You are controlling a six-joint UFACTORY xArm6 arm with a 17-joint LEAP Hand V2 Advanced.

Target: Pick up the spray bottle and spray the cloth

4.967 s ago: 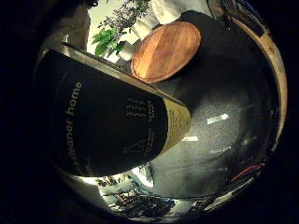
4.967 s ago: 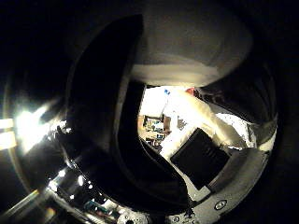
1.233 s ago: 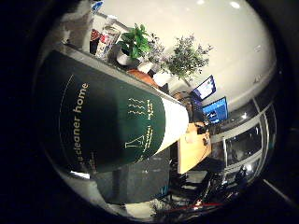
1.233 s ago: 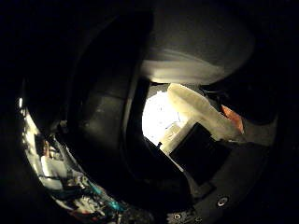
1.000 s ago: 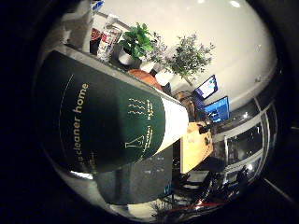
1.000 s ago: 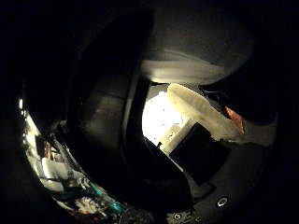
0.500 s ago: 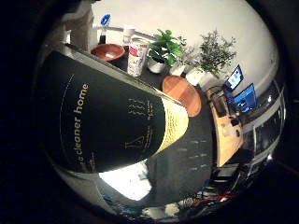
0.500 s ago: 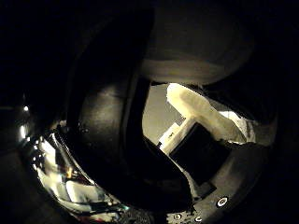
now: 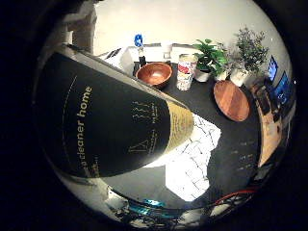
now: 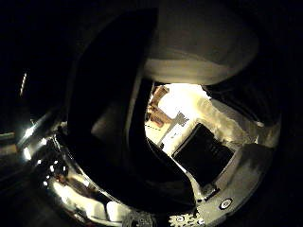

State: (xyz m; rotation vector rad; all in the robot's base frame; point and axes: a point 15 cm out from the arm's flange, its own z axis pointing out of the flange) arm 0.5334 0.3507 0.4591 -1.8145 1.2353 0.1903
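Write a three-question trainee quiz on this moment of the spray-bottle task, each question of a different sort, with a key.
1. True or false: the spray bottle fills much of the little finger side palm view, so it is close to the palm.
2. What lies on the dark table beyond the bottle's end? A) a white checked cloth B) a newspaper C) a sponge
3. Fill in: beside the wooden bowl stands a ____.

Key: 1 true. 2 A. 3 can.
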